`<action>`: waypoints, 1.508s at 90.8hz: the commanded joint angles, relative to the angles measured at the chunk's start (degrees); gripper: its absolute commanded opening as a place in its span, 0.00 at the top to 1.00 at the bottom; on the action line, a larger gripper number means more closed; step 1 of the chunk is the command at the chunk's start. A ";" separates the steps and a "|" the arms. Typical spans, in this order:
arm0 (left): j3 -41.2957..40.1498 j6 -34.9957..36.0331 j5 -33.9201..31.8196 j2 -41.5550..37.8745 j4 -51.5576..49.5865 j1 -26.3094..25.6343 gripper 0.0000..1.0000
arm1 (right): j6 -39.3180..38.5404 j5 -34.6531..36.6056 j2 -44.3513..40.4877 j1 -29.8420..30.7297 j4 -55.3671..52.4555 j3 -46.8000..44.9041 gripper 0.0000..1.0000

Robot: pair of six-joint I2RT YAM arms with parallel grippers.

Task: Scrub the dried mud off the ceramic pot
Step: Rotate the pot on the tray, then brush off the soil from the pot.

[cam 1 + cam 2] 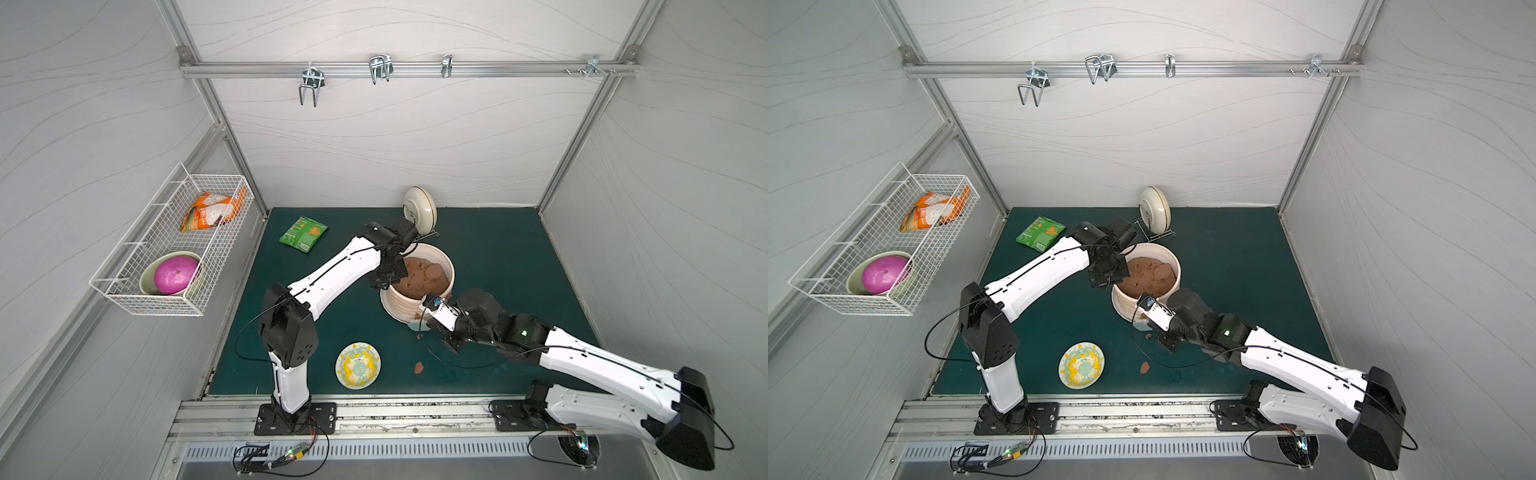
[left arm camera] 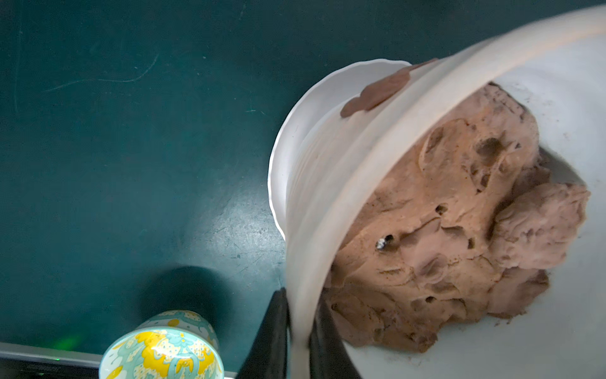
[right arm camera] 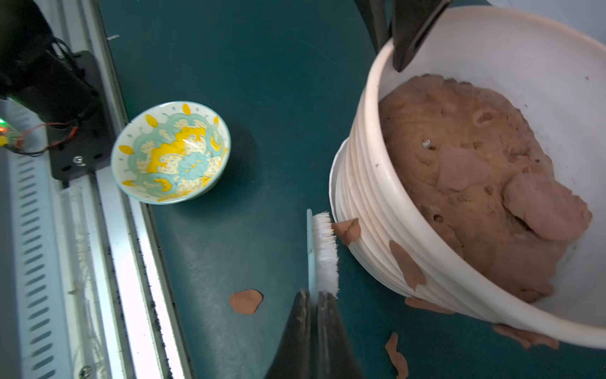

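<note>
Left gripper (image 2: 300,297) clamped on ceramic pot (image 3: 360,203) rim; right gripper (image 3: 314,293) clamped on brush (image 3: 324,249).
Bristle tips just beside one dried mud (image 3: 347,231) patch on the ribbed wall; second patch farther along the same wall. Pot holds a large brown mass with a separate lump (image 3: 459,164) on it. Two flakes (image 3: 246,301) lie loose on the mat (image 3: 262,65).
</note>
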 commanded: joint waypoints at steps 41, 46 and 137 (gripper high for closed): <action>1.20 10.69 1.18 3.34 1.91 0.65 0.91 | -2.15 2.23 5.90 -2.93 3.03 5.21 1.00; 1.54 11.40 1.37 3.58 2.23 0.81 0.91 | -2.14 -0.27 4.77 -3.60 2.62 4.77 1.00; -2.43 20.40 6.35 3.58 2.43 0.92 0.96 | -4.48 -8.09 4.09 -15.72 -15.78 14.15 1.00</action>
